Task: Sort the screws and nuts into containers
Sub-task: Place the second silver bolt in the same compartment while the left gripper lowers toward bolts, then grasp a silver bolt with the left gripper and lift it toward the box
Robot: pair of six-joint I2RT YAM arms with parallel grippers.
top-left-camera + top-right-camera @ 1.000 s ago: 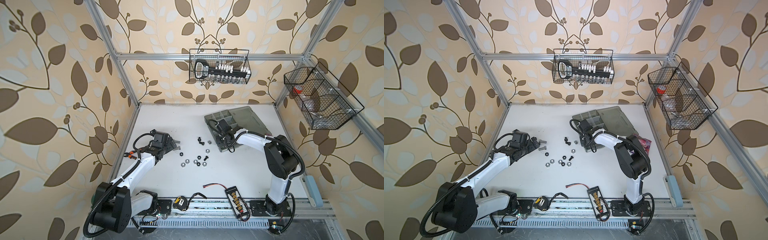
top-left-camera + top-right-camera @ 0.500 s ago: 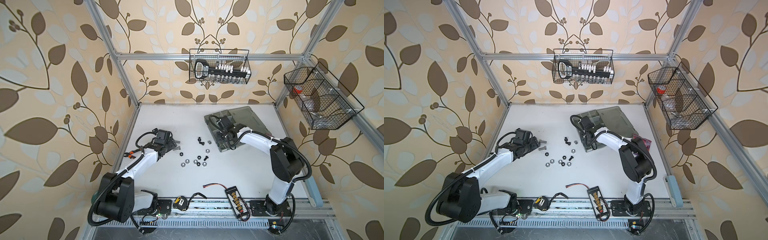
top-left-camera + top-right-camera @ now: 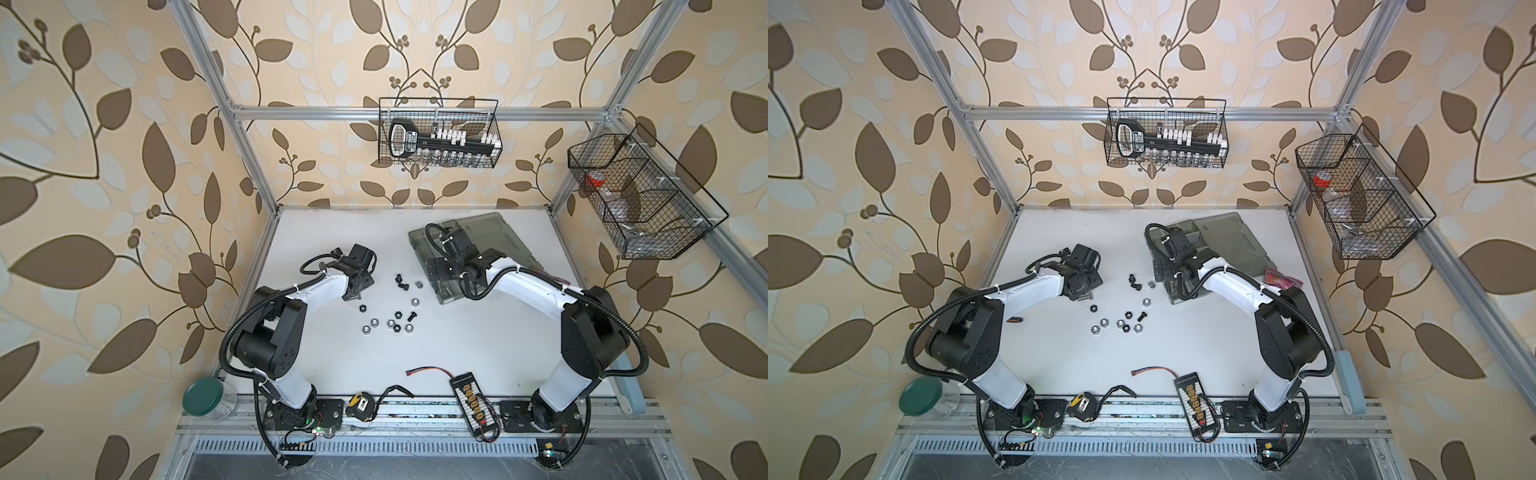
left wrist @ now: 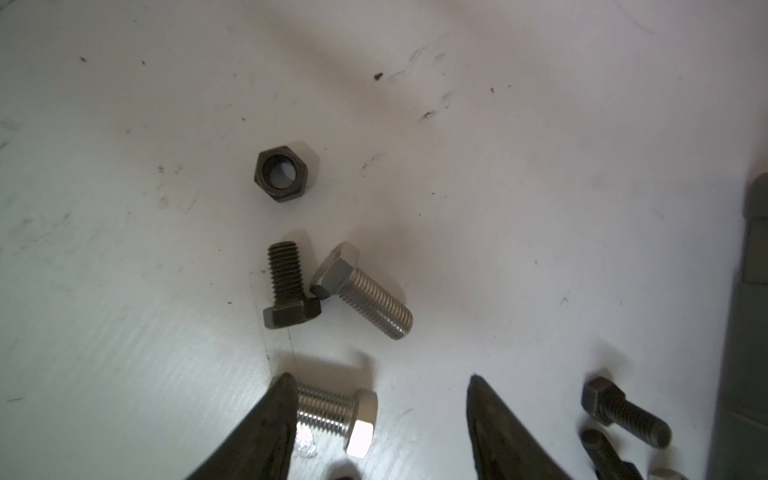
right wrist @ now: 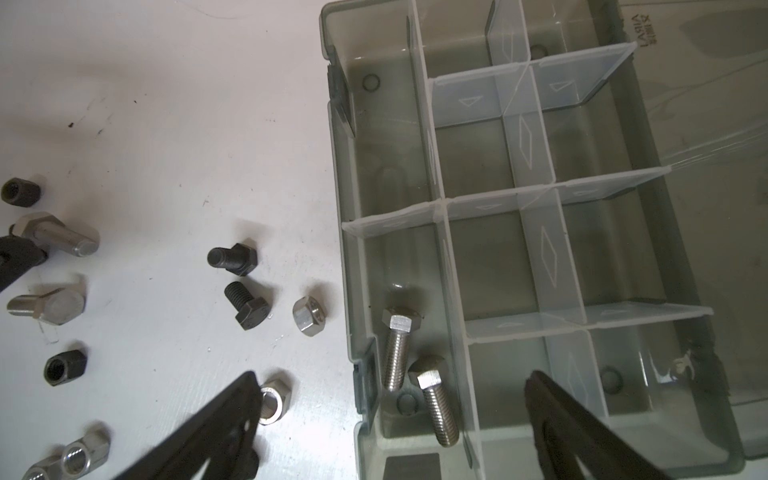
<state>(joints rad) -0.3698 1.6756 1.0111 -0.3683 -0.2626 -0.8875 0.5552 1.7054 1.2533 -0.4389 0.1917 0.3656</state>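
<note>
In the left wrist view my left gripper (image 4: 380,382) is open low over the table. A silver screw (image 4: 338,415) lies between its fingers, beside one fingertip (image 4: 286,386). Beyond lie a black screw (image 4: 289,291), another silver screw (image 4: 365,295) and a black nut (image 4: 282,174). My right gripper (image 5: 392,380) is wide open over the grey case's containers (image 5: 511,257); two silver screws (image 5: 397,349) lie in the corner compartment below it. In both top views loose screws and nuts (image 3: 395,316) (image 3: 1125,318) lie between my left gripper (image 3: 356,296) and the case (image 3: 503,232).
Wire baskets hang on the back wall (image 3: 438,137) and right wall (image 3: 640,199). A tape measure (image 3: 360,405), a connector board (image 3: 469,395) and a red cable (image 3: 428,370) lie along the front edge. A green-lidded jar (image 3: 203,397) sits at the front left corner.
My right gripper has opened wide over the case. My left gripper's jaws have narrowed around the silver screw, and the left arm's elbow has drawn in toward the table.
</note>
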